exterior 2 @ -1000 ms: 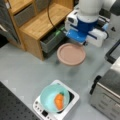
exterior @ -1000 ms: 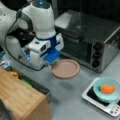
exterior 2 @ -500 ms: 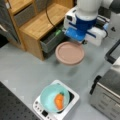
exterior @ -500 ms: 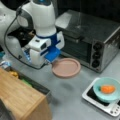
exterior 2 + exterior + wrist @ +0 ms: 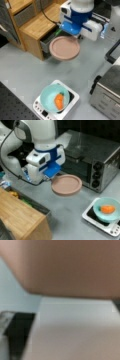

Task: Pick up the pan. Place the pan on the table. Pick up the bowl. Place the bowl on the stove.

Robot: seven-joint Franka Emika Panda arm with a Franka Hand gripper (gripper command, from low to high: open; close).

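In both front views you see the gripper (image 5: 51, 176) closed on the near edge of the pan (image 5: 66, 184), which sticks out from it above the table (image 5: 70, 212). The bowl (image 5: 54, 98) sits on the stove (image 5: 68, 110), well apart.

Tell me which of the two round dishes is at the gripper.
The pink pan, right at the gripper beside the toaster oven. The teal bowl, holding an orange item, sits apart on the stove.
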